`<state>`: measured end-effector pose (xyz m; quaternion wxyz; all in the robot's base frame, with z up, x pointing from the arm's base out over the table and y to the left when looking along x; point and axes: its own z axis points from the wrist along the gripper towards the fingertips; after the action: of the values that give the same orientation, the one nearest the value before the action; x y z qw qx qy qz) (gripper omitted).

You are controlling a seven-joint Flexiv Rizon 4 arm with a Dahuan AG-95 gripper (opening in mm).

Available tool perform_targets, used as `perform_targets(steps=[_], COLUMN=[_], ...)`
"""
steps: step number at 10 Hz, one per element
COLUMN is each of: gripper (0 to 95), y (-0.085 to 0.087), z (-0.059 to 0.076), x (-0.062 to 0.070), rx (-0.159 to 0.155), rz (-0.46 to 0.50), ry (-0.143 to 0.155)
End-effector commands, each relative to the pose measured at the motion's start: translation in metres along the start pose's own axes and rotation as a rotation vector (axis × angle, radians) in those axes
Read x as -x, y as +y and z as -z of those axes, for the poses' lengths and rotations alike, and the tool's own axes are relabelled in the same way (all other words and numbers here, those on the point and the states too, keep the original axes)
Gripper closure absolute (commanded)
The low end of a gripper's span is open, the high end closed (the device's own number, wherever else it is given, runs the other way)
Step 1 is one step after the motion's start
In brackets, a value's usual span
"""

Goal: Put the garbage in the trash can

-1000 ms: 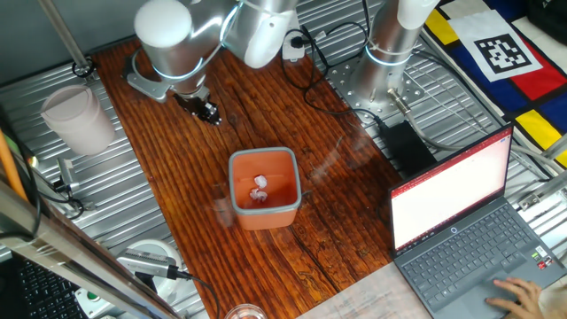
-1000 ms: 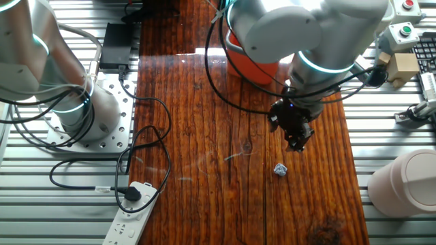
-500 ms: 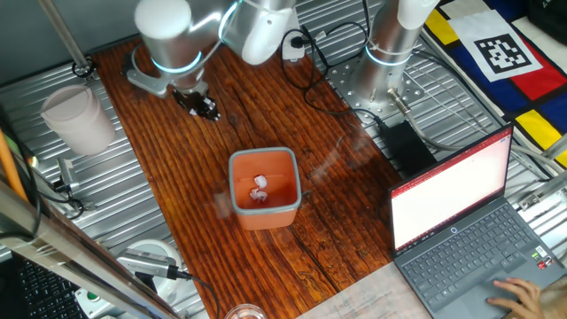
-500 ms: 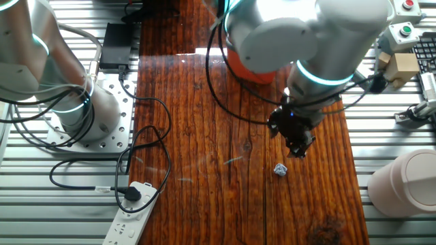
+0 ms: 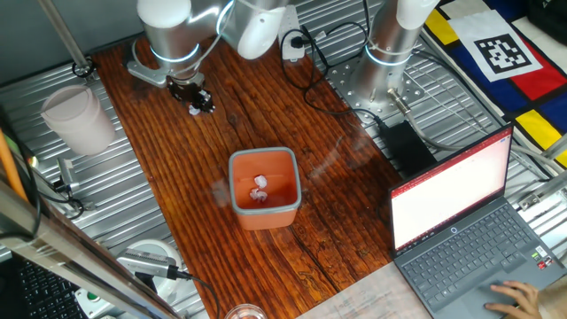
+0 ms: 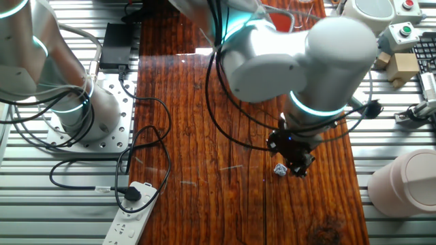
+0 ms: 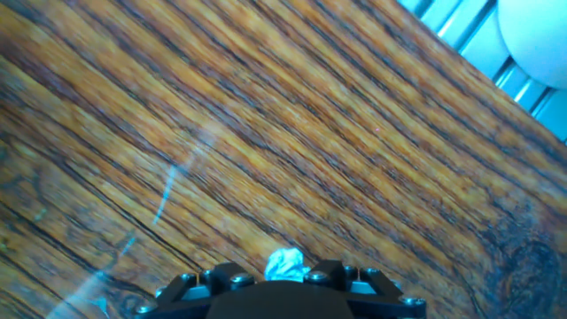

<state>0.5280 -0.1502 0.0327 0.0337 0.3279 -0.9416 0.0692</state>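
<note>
Right at the hand now: a crumpled white-grey scrap (image 7: 285,262) sits on the worktop (image 7: 292,133) just ahead of the gripper (image 6: 298,168), almost under its nose. From the side it's a pale speck (image 6: 279,169) touching the dark fingers, near the worktop's edge on the white cup's (image 6: 403,182) side. The jaws are apart. Best play, I'd say: centre the scrap squarely between the jaws and come straight down, because something this small could skid away at a nudge. Further off, mid-worktop, the trash can (image 5: 263,189) waits well apart, with scraps (image 5: 259,188) already lying inside.
</note>
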Motion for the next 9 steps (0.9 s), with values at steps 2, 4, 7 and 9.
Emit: perform_targets(steps=[2, 4, 7, 9], gripper=[38.0, 38.0, 76.0, 76.0], y=[-0.0053, -0.0082, -0.0083, -0.0083], z=[-0.0095, -0.0150, -0.0150, -0.0154], x=[-0.0036, -0.0055, -0.0056, -0.0055], rx=[-0.012, -0.012, -0.016, -0.021], rz=[0.007, 0.013, -0.004, -0.004], ry=[-0.005, -0.011, -0.015, -0.023])
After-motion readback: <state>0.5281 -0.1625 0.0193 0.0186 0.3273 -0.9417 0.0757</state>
